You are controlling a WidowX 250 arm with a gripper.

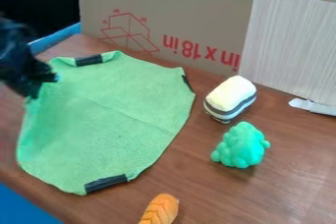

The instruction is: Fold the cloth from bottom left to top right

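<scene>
"Up at the left end of the surface, the big job was a clean diagonal fold! What did the step in hand call for?"

"Patience, first of all! A good firm pinch high on the left side, one layer only, then a modest lift. Too high a lift risked dragging the whole cloth along; too shallow a pinch and the edge slipped out."

"And the carry?"

"On the slant, up towards the dark strip on the right edge, laid down softly, stopping short of the striped block just beside it!"

"So where was the cloth against the hand?"

"Right by it! The hand was at the upper left edge, with nearly all the green spread away to its right and down below it. The bottom left bend lay well apart from it, lower down, so the placement looked high for a fold from that corner."

"Grasping, was it?"

"Yes! The dark shape was clenched, and it had hold of the edge."
</scene>
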